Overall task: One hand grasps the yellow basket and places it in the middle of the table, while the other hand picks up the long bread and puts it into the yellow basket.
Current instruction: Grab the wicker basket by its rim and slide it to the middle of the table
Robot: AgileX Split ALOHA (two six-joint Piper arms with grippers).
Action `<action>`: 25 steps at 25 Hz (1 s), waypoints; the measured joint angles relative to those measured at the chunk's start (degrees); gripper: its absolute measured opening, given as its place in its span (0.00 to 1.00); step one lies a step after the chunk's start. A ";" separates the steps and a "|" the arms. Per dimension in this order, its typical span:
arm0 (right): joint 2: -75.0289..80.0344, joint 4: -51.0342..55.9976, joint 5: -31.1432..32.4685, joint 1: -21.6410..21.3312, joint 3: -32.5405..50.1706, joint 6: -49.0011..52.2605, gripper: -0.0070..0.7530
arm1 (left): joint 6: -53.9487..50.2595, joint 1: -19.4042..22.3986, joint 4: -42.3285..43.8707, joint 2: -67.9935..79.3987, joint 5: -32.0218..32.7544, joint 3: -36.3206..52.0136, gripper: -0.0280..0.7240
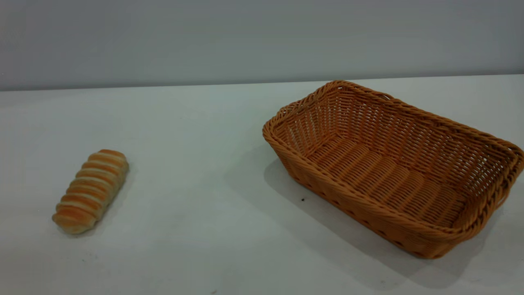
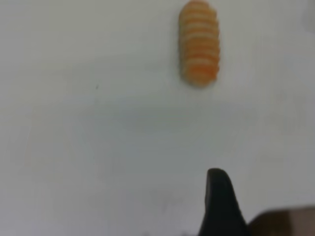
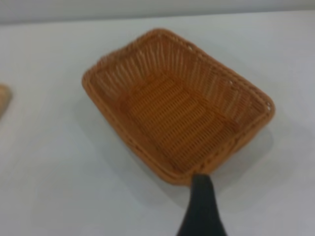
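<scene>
The basket (image 1: 393, 168) sits empty at the counter's (image 1: 196, 196) right, cut off by the frame edge; the bread (image 1: 91, 191) lies far left. Each hand shows only one dark fingertip (image 2: 221, 206), but both grippers are open.

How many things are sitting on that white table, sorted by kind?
Baskets: 1, the yellow basket
Breads: 1, the long bread
Total: 2, lying apart on the table

Woven wicker yellow basket (image 1: 393, 172) (matt).
</scene>
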 joint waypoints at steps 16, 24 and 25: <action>53.61 2.91 -15.67 0.04 -12.32 3.48 0.78 | -4.92 0.00 -6.58 42.09 -32.95 0.00 0.74; 71.99 6.66 -20.57 0.04 -14.73 4.53 0.78 | -4.86 0.00 -7.99 46.22 -34.67 0.00 0.74; 73.77 6.96 -21.13 0.04 -14.73 4.53 0.78 | -4.86 0.00 -8.04 46.22 -34.75 0.00 0.74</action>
